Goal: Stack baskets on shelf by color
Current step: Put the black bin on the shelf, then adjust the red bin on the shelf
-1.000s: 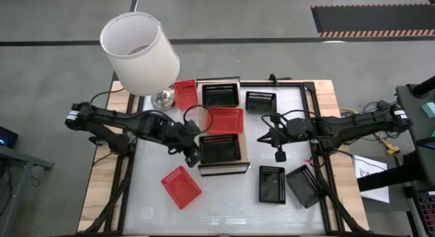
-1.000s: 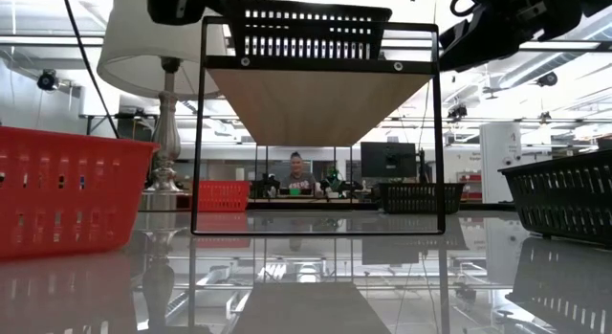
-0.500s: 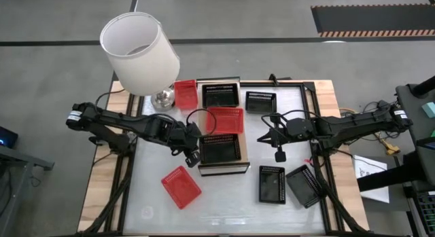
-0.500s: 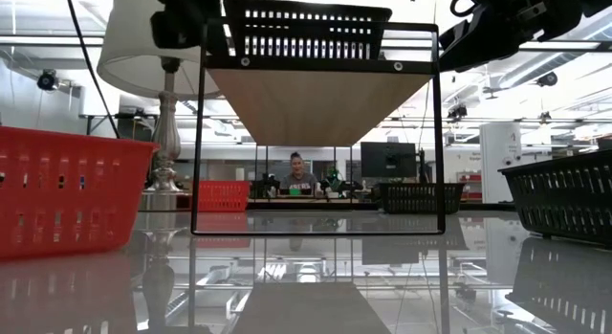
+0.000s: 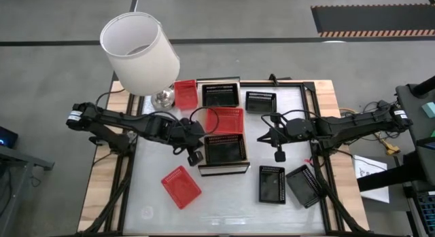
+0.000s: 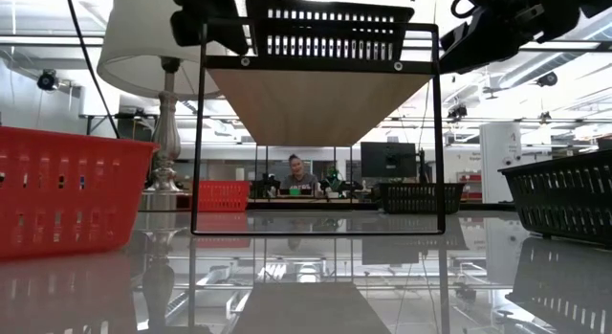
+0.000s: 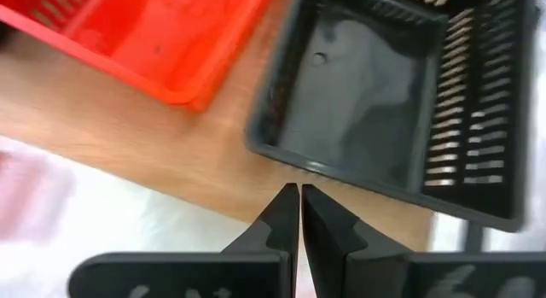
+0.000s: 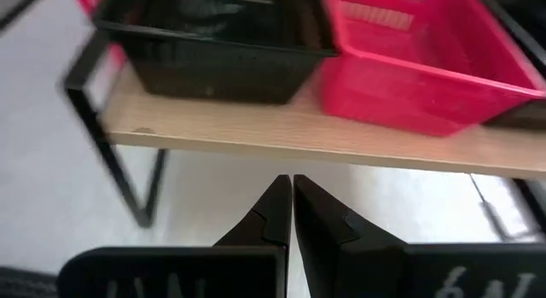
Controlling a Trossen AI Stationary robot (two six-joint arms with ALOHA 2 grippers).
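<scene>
With fingers closed and empty, the left gripper sits just beside the black basket on the shelf; a nudge could shove it off.

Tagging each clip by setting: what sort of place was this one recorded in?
Most likely a large open lab or workshop. Past the white table the low view shows a high ceiling with strip lights, a desk with a monitor, and a person seated there. The floor around the table is bare grey concrete.
</scene>
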